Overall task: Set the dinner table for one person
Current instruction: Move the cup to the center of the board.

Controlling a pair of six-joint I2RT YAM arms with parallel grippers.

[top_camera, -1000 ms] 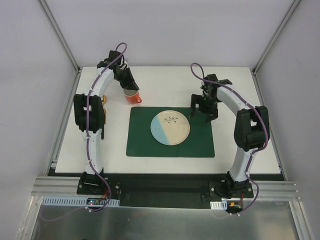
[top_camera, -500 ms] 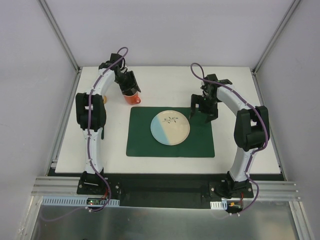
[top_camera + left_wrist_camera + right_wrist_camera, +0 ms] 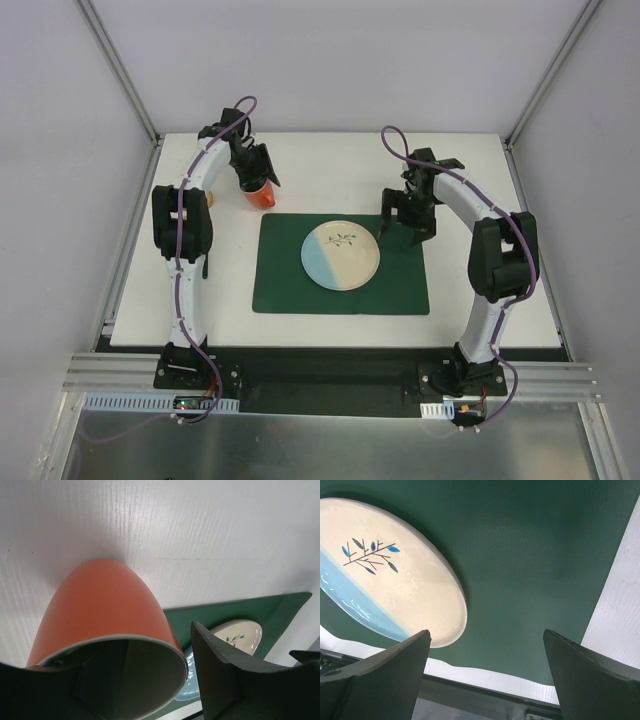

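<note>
- Left gripper (image 3: 259,183) opens astride the orange cup's rim over the dinner table (image 3: 330,160), just off the placemat's (image 3: 400,285) far-left corner, well inside the table's edges.
- Right gripper (image 3: 405,228) gapes empty beside the plate (image 3: 340,255).

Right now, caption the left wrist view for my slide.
Left gripper opening astride a glossy orange cup's rim over the matte white tabletop, dark green rectangular placemat and cream-and-blue round plate beyond.
</note>
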